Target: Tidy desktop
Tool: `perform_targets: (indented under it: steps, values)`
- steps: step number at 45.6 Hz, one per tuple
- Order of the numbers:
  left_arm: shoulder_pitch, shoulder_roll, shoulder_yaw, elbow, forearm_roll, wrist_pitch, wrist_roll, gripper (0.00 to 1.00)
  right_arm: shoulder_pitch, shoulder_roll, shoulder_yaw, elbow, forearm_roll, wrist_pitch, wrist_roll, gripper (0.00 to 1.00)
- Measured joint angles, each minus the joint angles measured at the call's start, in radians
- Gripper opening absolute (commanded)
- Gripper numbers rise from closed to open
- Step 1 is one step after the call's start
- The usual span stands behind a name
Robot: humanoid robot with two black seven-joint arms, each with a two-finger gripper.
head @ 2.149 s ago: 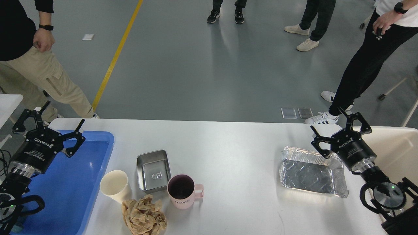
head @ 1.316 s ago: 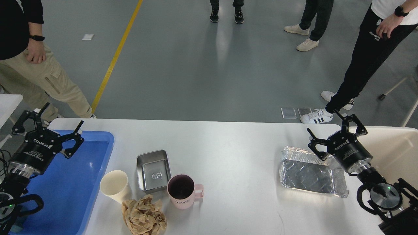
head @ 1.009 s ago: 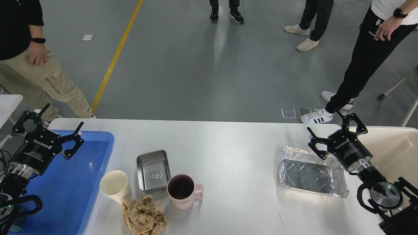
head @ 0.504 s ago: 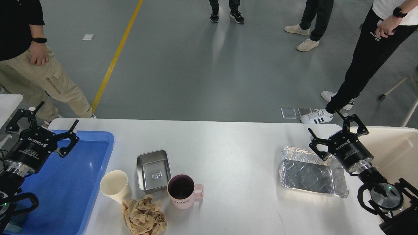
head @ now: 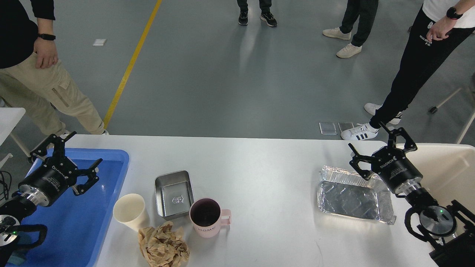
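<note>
The white worktop [head: 259, 163] fills the lower half of the head view, with rounded far corners and grey floor beyond it. Taking the pink mug [head: 207, 217] as landmark: it stands upright near the front edge, left of the worktop's middle, its handle pointing right and the dark inside showing. Just behind and left of the mug lies a small steel tray [head: 174, 193], open side up, its near corner close to the mug's rim. Left of the mug, with a small gap, stands a cream paper cup [head: 129, 211], upright. In front of the mug and to its left sits a crumpled ball of brown paper [head: 163, 245], touching or nearly touching the cup's base. Well apart to the mug's right lies an empty foil tray [head: 352, 196]. Far left of the mug a blue tray [head: 111, 193] covers that end of the worktop, and over it hangs the left tool [head: 68, 155], fingers spread wide and holding nothing. The right tool [head: 380, 142] hovers above the foil tray's far right corner, also spread wide and empty. Past it, at the far right, is a beige bin [head: 451, 167].
</note>
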Motion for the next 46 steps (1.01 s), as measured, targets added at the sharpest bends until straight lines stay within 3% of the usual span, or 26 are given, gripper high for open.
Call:
perform_targets:
  steps: [11, 24, 31, 46]
  values:
    - [0.104, 0.157, 0.041, -0.101, 0.093, 0.016, 0.018, 0.97, 0.001, 0.0, -0.002, 0.0, 0.0, 0.002, -0.002, 1.0]
    - [0.297, 0.555, 0.037, -0.268, 0.096, 0.006, 0.057, 0.97, -0.002, 0.012, -0.002, -0.003, 0.0, 0.002, -0.002, 1.0]
    - [0.324, 0.737, 0.035, -0.309, 0.097, -0.005, 0.06, 0.97, -0.003, 0.036, -0.003, -0.003, 0.0, 0.002, -0.002, 1.0]
    - [0.357, 0.875, 0.039, -0.375, 0.249, -0.008, 0.073, 0.97, -0.008, 0.053, -0.003, 0.001, 0.0, 0.001, -0.002, 1.0]
